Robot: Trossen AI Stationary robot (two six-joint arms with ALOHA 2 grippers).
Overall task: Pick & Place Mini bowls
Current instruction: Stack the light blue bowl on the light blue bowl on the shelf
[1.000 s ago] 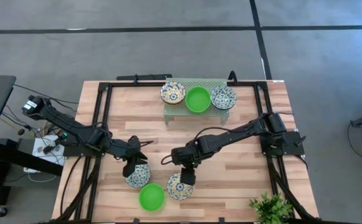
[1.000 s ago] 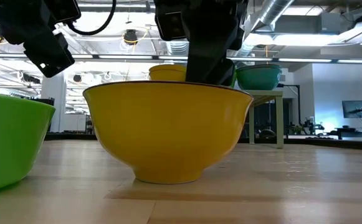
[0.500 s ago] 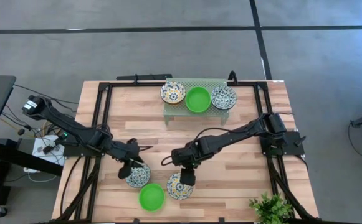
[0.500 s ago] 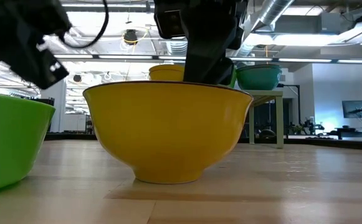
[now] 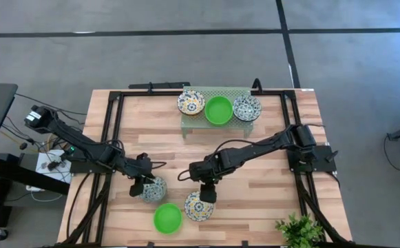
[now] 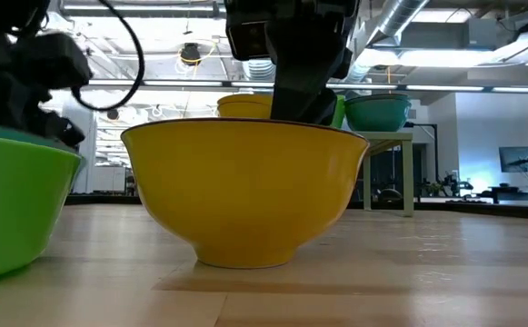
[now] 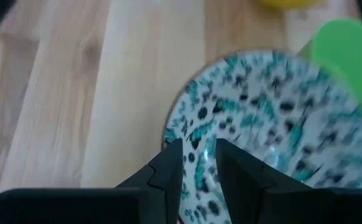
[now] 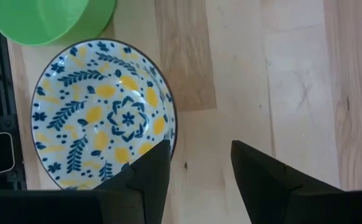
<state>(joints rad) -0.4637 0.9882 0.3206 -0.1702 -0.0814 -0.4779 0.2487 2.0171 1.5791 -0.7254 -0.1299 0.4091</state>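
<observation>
Three mini bowls sit on the wood near the table's front: a teal-patterned one (image 5: 154, 188), a plain green one (image 5: 166, 218) and a yellow-and-blue patterned one (image 5: 197, 206), whose outside is yellow (image 6: 245, 186). My left gripper (image 7: 199, 158) is open, low at the teal bowl's left rim (image 7: 171, 127). My right gripper (image 8: 196, 158) is open over the yellow-patterned bowl's (image 8: 100, 115) far rim, one finger at the rim and the other over bare wood. My left gripper comes slanting down from the table's left. One finger (image 7: 168, 168) stands at the teal bowl's rim and the other (image 7: 237, 177) over its inside; whether they touch, I cannot tell. My right gripper points steeply down, and one finger (image 8: 152, 168) overlaps the yellow-patterned bowl's rim (image 8: 171, 127); I cannot tell if it touches.
A green mesh rack (image 5: 213, 92) at the far middle carries three more bowls, a green one (image 5: 218, 110) between two patterned ones. Black frame rails (image 5: 114, 131) run along both sides. A leafy plant (image 5: 299, 231) stands at the near right corner.
My left gripper has sunk and drawn a little toward the table's left, coming down to the teal-patterned bowl's rim with its fingers the same width apart. The teal-patterned bowl has tipped and shifted a little toward the far side; the other bowls have stayed where they were.
</observation>
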